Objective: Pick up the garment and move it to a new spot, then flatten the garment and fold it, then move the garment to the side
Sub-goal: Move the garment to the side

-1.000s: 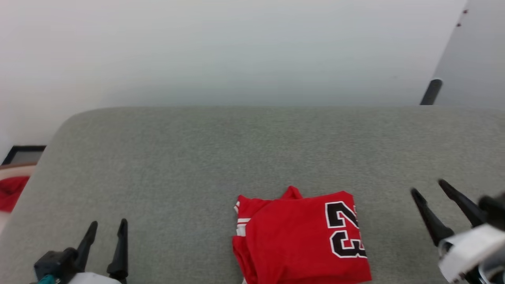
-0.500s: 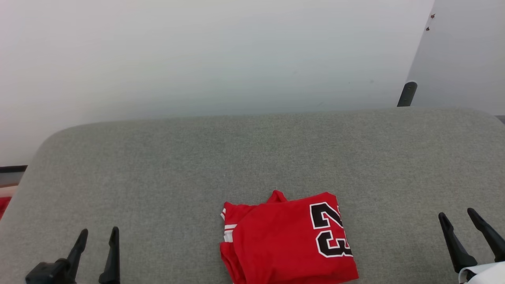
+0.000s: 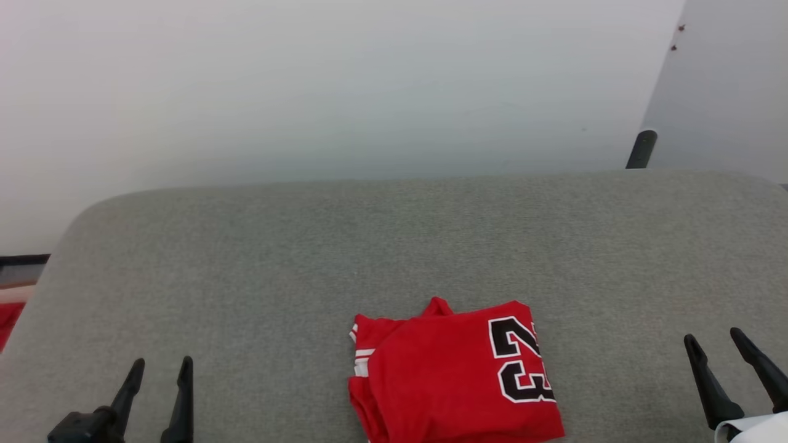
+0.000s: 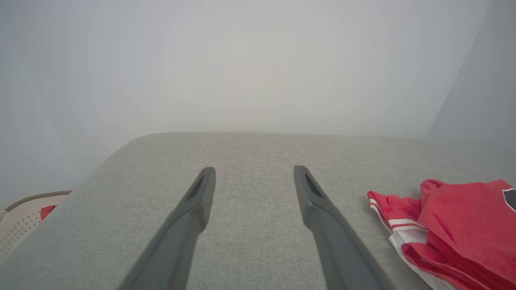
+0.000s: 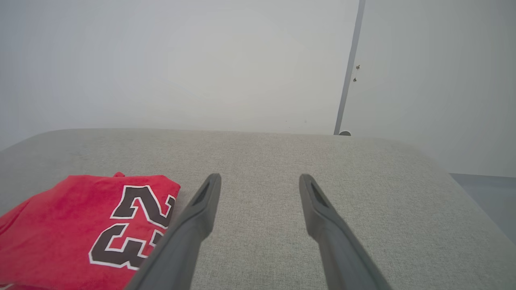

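Red jersey fabric, folded into a compact rectangle with the black-and-white 23 facing up and a white striped sleeve edge peeking out on its left: that is the garment (image 3: 455, 375). It lies at the near edge of the grey upholstered bench (image 3: 369, 246), between my 2 arms. My left gripper (image 3: 162, 362) hovers well apart from it on the left, fingers spread and empty. My right gripper (image 3: 712, 335) sits off the numbered side, also clear of the cloth, likewise spread and empty.

The fold looks finished to me, so I judge the step in hand to be shifting the bundle to the side. To do that well I should come in low, slide 1 finger under all the layers at an edge and pinch the full stack, not just the top sheet, or the fold may peel open. The looser sleeve side looks likeliest to sag, so gripping both ends and carrying it level seems safest.
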Robot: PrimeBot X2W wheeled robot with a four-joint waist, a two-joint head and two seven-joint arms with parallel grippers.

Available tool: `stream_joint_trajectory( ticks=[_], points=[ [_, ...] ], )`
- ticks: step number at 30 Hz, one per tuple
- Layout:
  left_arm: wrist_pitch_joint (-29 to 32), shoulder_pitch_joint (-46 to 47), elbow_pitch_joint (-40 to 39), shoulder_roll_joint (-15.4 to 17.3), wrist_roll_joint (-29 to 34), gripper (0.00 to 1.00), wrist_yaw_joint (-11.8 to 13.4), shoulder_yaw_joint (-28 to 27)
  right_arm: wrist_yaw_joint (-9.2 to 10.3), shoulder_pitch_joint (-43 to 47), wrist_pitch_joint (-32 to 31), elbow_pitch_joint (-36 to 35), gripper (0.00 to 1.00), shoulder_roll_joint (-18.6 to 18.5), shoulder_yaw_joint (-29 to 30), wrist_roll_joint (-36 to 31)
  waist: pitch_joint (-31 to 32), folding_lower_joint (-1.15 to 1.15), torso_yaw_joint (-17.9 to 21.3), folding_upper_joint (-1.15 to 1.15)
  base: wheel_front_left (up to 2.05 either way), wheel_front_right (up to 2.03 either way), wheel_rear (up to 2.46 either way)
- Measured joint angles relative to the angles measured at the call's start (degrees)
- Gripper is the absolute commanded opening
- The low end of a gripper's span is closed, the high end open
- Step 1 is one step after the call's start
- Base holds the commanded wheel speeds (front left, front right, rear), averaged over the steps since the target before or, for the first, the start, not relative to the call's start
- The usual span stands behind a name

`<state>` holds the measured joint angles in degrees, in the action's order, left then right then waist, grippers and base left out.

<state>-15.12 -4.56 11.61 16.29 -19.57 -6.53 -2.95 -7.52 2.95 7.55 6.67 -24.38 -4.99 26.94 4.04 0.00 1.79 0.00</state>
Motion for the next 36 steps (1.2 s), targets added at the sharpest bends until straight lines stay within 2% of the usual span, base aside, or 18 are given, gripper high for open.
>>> stream_joint_trajectory(
  ticks=[5,13,24,36],
  points=[
    [0.0,0.6,0.2,-0.2,0.3,1.0,-0.3,-0.5,0.0,0.0,-1.1,-0.6,1.0,0.4,-0.6,-0.2,0.0,0.0,-1.9,0.0,0.0,0.0,0.0],
    [0.0,0.8,0.5,0.3,0.6,1.0,-0.5,-2.1,0.0,-2.3,-1.1,2.0,1.0,-0.2,-5.0,1.4,-0.2,0.0,-6.6,0.0,0.0,0.0,0.0],
    [0.0,3.4,0.6,-0.4,0.5,1.0,-0.8,0.3,0.0,-5.3,-4.7,6.6,1.0,-1.1,-9.6,4.4,-2.0,0.0,-12.1,0.0,0.0,0.0,0.0],
    [0.0,7.1,0.2,-1.7,0.4,1.0,-0.8,1.1,0.0,-9.7,-15.8,12.2,1.0,-1.6,-13.2,9.1,-9.2,0.0,-14.5,0.0,0.0,0.0,0.0]
  ],
)
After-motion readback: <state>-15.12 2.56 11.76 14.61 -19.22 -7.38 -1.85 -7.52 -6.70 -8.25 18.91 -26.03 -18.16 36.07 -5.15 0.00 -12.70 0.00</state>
